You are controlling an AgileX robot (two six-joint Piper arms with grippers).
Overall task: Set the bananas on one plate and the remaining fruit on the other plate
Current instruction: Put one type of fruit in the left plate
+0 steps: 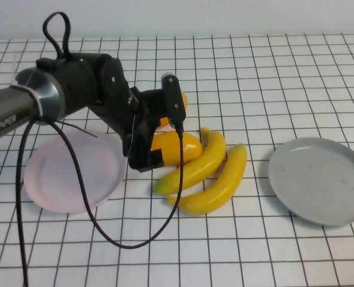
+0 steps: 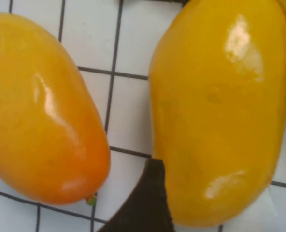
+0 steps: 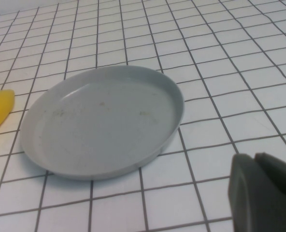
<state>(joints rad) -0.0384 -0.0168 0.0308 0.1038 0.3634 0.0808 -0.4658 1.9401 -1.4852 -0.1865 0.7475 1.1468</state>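
Left gripper (image 1: 156,149) down over the near mango (image 1: 178,147); jaw spread hidden there. Closer in, one dark fingertip (image 2: 150,203) between both mangoes (image 2: 41,111), touching the near one; grasp unclear. Bananas (image 1: 208,170) just beyond, pink plate (image 1: 63,173) to the left. Right gripper (image 3: 264,193) beside grey plate (image 3: 102,121), jaws shut.

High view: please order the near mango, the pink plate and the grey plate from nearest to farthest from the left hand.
1. Near mango: directly at the left hand, which is low over the table's middle.
2. Pink plate: just to the hand's left.
3. Grey plate: far on the right side, past both bananas.

The right hand shows only in its wrist view, beside the grey plate.
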